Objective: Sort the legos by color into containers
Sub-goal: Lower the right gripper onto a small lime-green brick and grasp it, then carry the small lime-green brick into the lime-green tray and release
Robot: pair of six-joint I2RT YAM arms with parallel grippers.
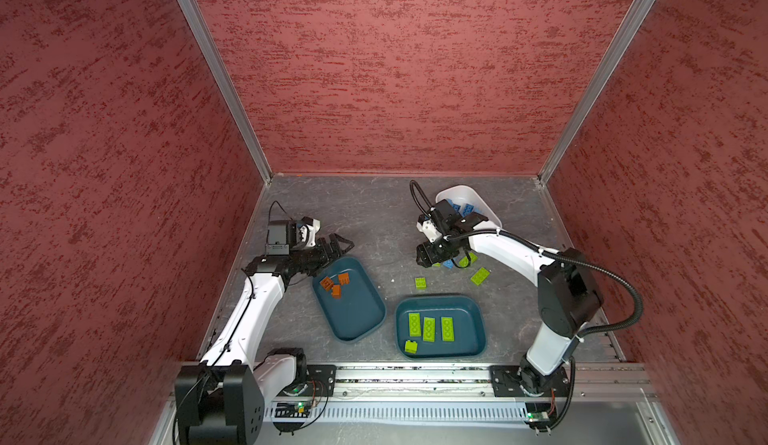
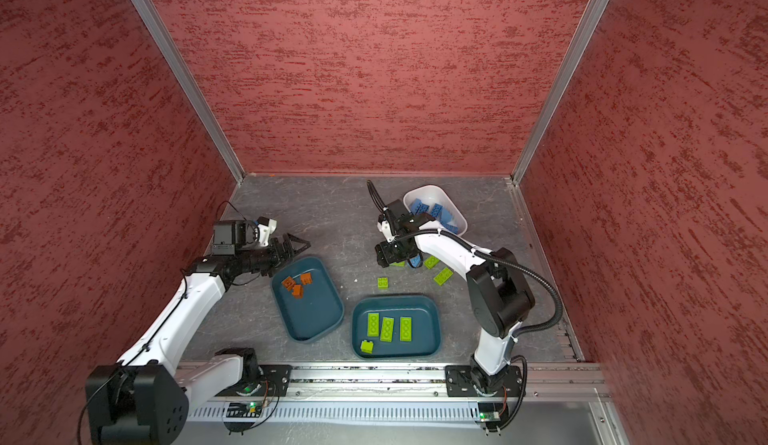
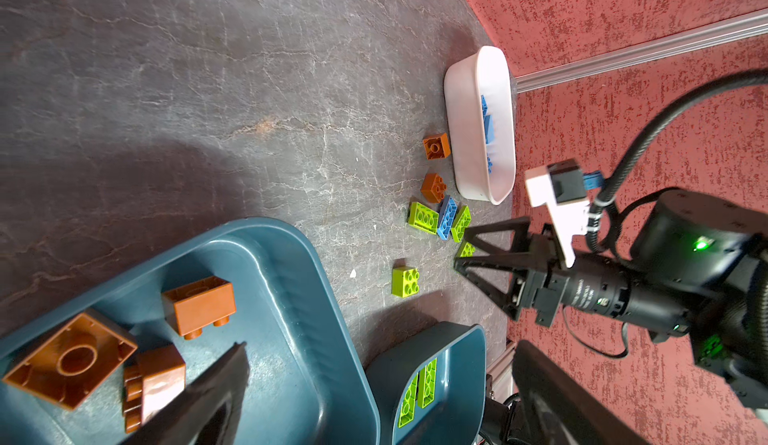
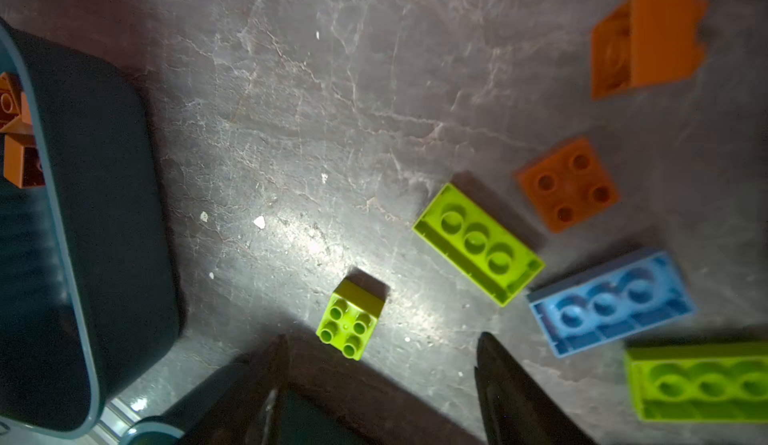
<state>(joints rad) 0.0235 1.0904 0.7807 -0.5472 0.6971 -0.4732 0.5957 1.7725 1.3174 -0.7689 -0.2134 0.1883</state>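
Lime-green studded plastic bricks [image 1: 428, 329] lie in the nearest dark teal plastic tub [image 1: 469, 330]. Beside it, orange-brown bricks [image 1: 334, 285] sit in a second teal tub [image 1: 357, 314], the left gripper [image 1: 341, 251] poised by its far rim, fingers wide apart and empty. Farther back on the grey worktop [image 1: 353, 206], the right gripper [image 4: 382, 339] hangs with fingers parted, gripping nothing, above loose lime bricks [image 4: 478, 243], a blue brick [image 4: 611, 301] and orange-brown squares [image 4: 567, 185]. Blue bricks [image 2: 436, 211] lie in the white tub [image 1: 457, 191] at the rear.
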